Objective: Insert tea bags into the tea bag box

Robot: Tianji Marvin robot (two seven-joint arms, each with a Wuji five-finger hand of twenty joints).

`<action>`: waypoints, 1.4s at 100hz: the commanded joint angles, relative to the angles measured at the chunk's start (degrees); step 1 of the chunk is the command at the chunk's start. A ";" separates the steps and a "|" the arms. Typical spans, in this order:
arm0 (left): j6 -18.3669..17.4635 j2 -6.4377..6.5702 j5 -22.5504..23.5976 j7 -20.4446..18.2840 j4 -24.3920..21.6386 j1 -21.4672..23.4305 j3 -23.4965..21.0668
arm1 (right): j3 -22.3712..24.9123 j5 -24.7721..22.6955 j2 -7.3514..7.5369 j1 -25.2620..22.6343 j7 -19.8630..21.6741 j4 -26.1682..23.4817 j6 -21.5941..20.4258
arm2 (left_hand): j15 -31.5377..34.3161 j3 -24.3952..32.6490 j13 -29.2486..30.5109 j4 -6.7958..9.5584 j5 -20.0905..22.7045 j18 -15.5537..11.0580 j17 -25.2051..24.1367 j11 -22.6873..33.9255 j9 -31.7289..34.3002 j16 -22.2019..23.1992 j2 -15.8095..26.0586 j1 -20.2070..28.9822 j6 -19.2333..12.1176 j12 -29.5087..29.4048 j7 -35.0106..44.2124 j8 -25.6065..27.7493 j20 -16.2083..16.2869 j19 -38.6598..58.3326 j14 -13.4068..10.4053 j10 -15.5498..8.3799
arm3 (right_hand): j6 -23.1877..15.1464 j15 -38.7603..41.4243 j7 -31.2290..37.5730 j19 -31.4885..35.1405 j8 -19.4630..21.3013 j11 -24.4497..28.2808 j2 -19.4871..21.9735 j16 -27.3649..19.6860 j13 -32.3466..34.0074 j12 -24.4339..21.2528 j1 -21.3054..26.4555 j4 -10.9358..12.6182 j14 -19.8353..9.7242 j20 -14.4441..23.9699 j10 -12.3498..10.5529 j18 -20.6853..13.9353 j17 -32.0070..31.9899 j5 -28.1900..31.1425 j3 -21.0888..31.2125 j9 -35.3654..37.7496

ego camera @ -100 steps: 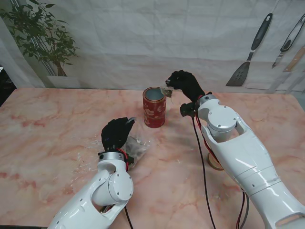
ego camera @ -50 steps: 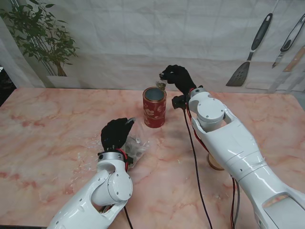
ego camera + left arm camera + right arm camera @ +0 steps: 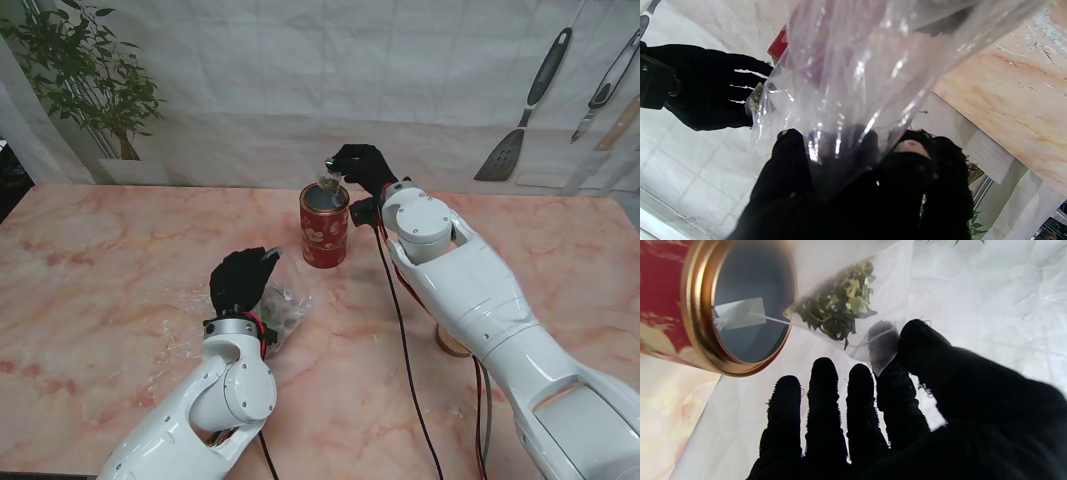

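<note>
The right hand [image 3: 362, 165] is raised just over the open mouth of the red tea bag box [image 3: 324, 225], which stands upright on the pink marble table [image 3: 100, 270] near its far edge. Thumb and forefinger are pinched on a corner of a mesh tea bag [image 3: 836, 306] filled with green leaf, while the other three fingers [image 3: 821, 396] stand straight and apart. In the right wrist view the bag hangs at the gold rim of the box, and its white paper tag [image 3: 740, 312] on a thin string shows against the dark inside of the box. The left hand [image 3: 243, 280] is held above the table nearer to the robot and well apart from the box, its fingers closed on a clear plastic bag [image 3: 285, 305] that hangs crumpled beside it. In the left wrist view the plastic film [image 3: 853, 66] stretches out from between those fingers and blurs what lies behind it
</note>
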 commanded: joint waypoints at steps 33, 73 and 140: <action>-0.36 0.00 -0.50 -0.67 -0.13 -0.04 -0.21 | 0.10 -0.68 -1.11 -0.02 -1.74 -0.10 5.97 | -0.35 0.66 0.55 1.22 1.34 -2.55 0.25 0.31 0.12 0.23 3.10 5.73 0.09 -0.50 3.84 0.95 0.11 5.49 0.15 -7.02 | -2.32 2.87 1.73 1.90 -4.19 1.80 -2.05 1.09 1.10 0.91 -1.98 -1.13 -0.96 1.41 -0.94 -1.91 0.42 0.95 0.92 1.55; -0.59 0.03 -0.32 -0.59 -0.06 -0.13 -0.14 | 0.37 -0.29 -1.32 -0.31 -2.50 -0.85 8.76 | -0.34 0.60 0.56 1.23 1.34 -2.54 0.19 0.33 0.18 0.26 3.10 5.79 0.09 -0.48 3.84 0.95 0.15 5.45 0.17 -7.02 | -3.17 3.66 1.73 2.62 -6.13 2.16 -4.38 1.39 1.01 0.95 -5.41 -1.55 -1.17 1.51 -1.07 -1.99 0.29 -0.33 1.14 1.00; -0.43 0.10 -0.02 -0.63 -0.19 -0.05 -0.17 | 1.13 -0.45 -0.82 -0.40 -1.23 -0.97 10.19 | -0.21 0.55 0.57 1.24 1.34 -2.45 0.19 0.40 0.22 0.34 3.11 5.90 0.09 -0.40 3.84 0.95 0.23 5.44 0.25 -7.04 | -0.70 3.59 -15.28 1.63 -0.01 1.69 -2.52 2.34 -2.13 0.48 -13.93 6.29 -2.60 1.66 -1.85 -3.49 -1.39 -4.38 2.40 -4.87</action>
